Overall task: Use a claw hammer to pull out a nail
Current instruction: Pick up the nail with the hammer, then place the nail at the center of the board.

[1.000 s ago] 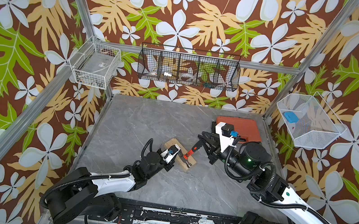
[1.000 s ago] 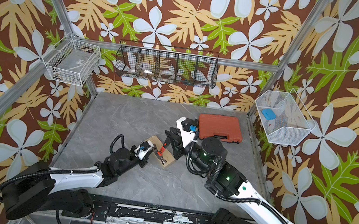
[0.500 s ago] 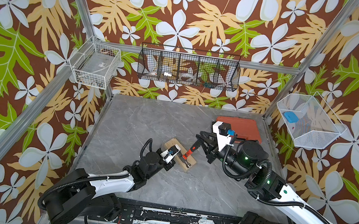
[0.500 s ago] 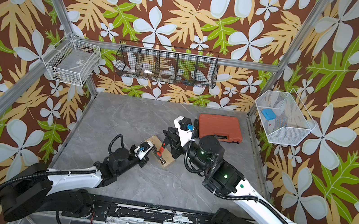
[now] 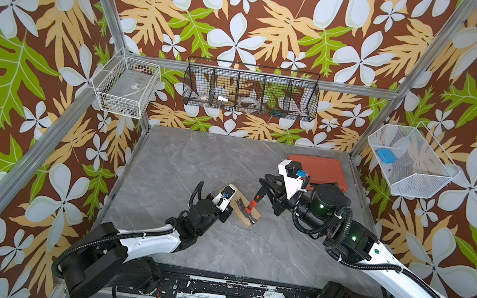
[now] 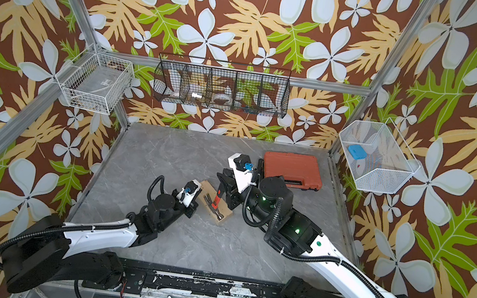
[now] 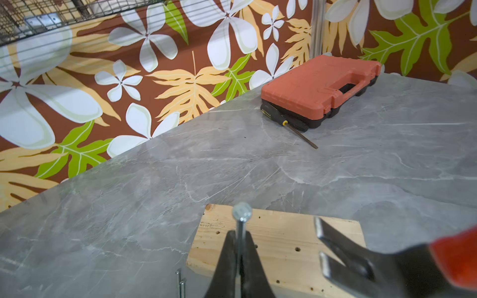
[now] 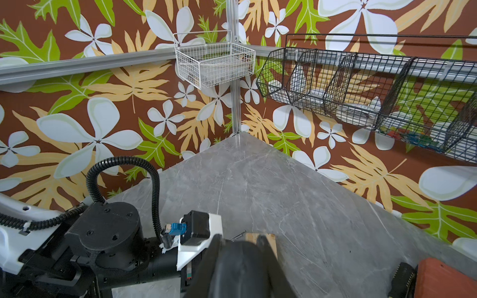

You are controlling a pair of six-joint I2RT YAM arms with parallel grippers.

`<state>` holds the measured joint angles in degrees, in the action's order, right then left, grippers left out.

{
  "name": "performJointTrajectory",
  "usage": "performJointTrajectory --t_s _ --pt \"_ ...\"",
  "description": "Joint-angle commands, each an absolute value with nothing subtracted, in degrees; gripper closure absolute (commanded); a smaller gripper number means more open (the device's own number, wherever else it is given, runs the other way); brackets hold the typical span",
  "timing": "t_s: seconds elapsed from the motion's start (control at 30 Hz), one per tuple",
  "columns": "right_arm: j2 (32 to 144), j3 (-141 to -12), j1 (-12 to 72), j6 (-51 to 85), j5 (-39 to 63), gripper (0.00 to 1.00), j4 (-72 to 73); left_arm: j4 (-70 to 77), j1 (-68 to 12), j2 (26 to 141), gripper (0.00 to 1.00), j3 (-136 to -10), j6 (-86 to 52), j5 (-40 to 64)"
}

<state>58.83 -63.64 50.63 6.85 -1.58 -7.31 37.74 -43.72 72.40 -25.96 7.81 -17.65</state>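
Nearest to me, the left gripper [image 7: 240,236] is pressed together on the shaft of a nail [image 7: 242,213]. The nail stands roughly upright over the wooden block [image 7: 284,232]; I cannot tell whether its tip is seated in the wood. Two loose nails [image 7: 181,282] lie on the grey table [image 7: 154,180] just beside the block. The claw hammer [image 7: 387,265] has its steel head over the block, with the prongs of the claw near the held nail but apart from it. The right gripper [image 8: 238,246] is clamped on the hammer's black tail end, and both top views show the red-orange shaft sloping down to the block. My judgement is that the step in hand is carrying the freed nail away, not the pull itself. The next move calls for moving the nail clear of the block, then opening the left fingers to let it go on the table. Farther off, a thin black screwdriver [image 7: 300,133] lies against the orange case [image 7: 317,85]. Farthest, the black wire basket [image 8: 361,77] hangs on the wall. Markings: I find no brand, label or writing that can be read in any view.
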Motion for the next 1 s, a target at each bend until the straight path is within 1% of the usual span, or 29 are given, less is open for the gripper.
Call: performJointTrajectory --t_s 0.0,0.13,0.3,0.43,0.6,0.77,0.97 --pt "58.24 -63.70 50.75 6.99 -5.98 1.00 -4.23 29.14 -41.14 73.10 0.97 -29.45 -1.62 -20.68" --pt "57.15 -61.83 50.27 7.81 -8.93 1.00 -3.83 17.26 -36.48 75.90 0.97 -34.92 -6.47 -18.70" --pt "56.04 -58.30 46.10 12.62 -8.06 1.00 -2.03 11.00 -32.45 78.87 0.97 -37.90 -8.94 -15.31" --pt "55.29 -55.95 43.67 15.49 -7.95 1.00 -0.98 9.19 -27.98 80.41 0.95 -38.65 -12.53 -11.79" --pt "54.08 -53.91 42.15 17.16 -8.26 1.00 0.35 5.44 -25.19 85.69 0.95 -41.51 -12.99 -8.72" --pt "52.83 -52.30 41.27 18.36 -9.11 1.00 1.60 3.35 -23.31 91.01 0.95 -44.56 -14.73 -6.67" --pt "52.25 -50.86 40.95 19.01 -9.82 1.00 2.40 2.54 -22.55 96.42 0.93 -46.62 -15.90 -6.83"
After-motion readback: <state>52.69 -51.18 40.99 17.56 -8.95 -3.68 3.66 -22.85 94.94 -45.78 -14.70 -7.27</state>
